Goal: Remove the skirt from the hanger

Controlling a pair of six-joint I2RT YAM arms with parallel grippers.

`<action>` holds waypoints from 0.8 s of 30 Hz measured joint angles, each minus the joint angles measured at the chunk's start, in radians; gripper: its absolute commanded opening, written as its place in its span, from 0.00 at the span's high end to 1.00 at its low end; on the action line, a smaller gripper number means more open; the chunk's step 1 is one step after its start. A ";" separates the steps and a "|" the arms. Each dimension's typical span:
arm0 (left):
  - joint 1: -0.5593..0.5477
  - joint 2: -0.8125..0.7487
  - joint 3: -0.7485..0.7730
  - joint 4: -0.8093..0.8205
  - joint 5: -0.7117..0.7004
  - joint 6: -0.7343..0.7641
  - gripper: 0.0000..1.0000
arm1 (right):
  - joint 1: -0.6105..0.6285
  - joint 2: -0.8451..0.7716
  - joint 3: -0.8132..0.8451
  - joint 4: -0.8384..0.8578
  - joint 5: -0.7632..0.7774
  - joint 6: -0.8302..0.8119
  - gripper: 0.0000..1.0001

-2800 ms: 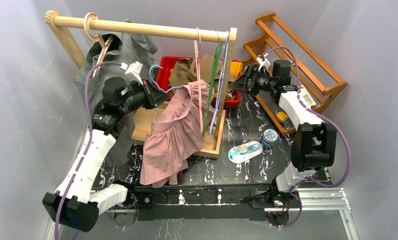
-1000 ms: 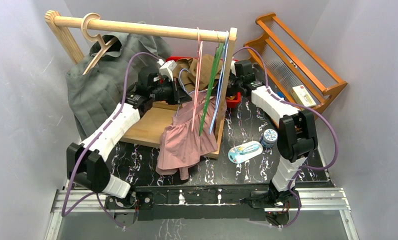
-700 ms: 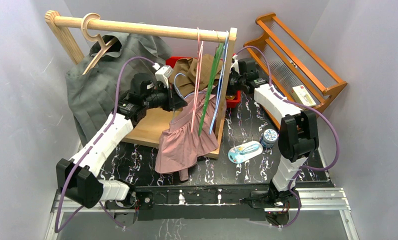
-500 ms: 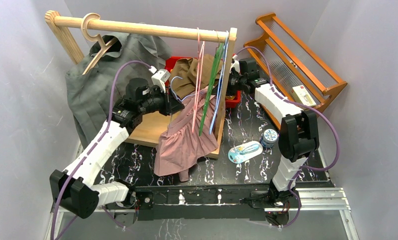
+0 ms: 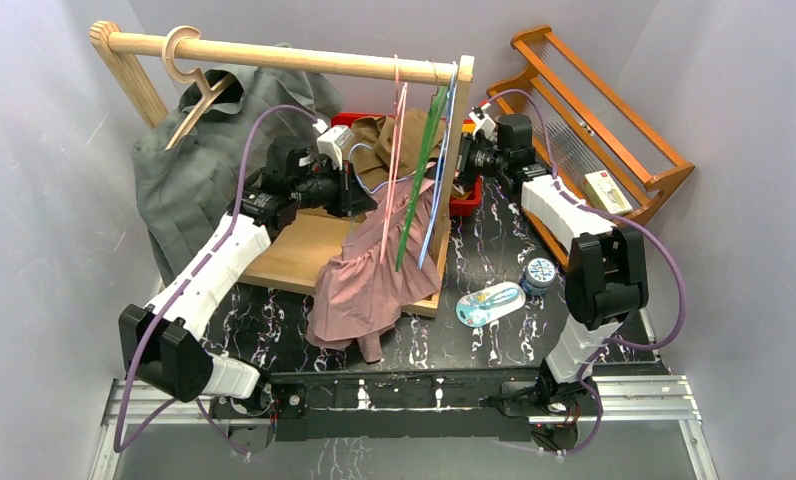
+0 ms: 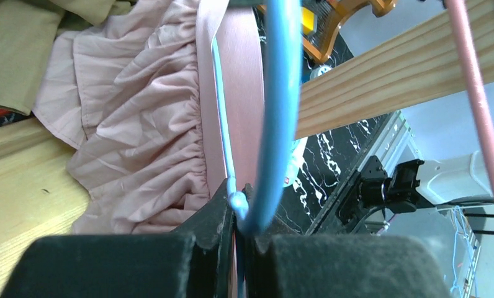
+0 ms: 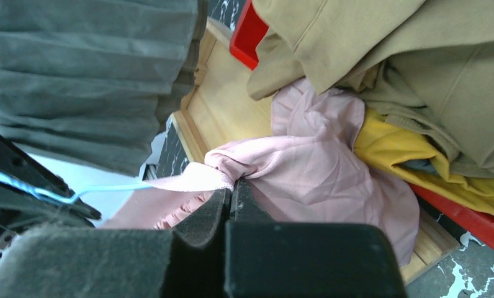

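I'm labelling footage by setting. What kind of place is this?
Probably a robotics test cell staged as a wardrobe corner: plain grey walls close round a marbled table, with a wooden clothes rail, hangers and a red bin of garments.

Bright even light, soft shadows, overhead view sharp, wrist foregrounds blurred

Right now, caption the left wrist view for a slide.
The left hand shut on the hanger, with the skirt gathered behind it.
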 measured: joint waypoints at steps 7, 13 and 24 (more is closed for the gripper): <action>0.002 -0.010 -0.032 0.021 0.051 0.024 1.00 | -0.005 0.048 0.100 -0.073 0.066 0.055 1.00; 0.002 -0.025 -0.061 0.022 0.077 0.053 1.00 | -0.012 0.116 0.106 -0.110 0.043 0.087 1.00; 0.001 -0.025 -0.066 -0.020 0.033 0.090 1.00 | -0.017 0.083 0.040 -0.077 -0.050 0.022 1.00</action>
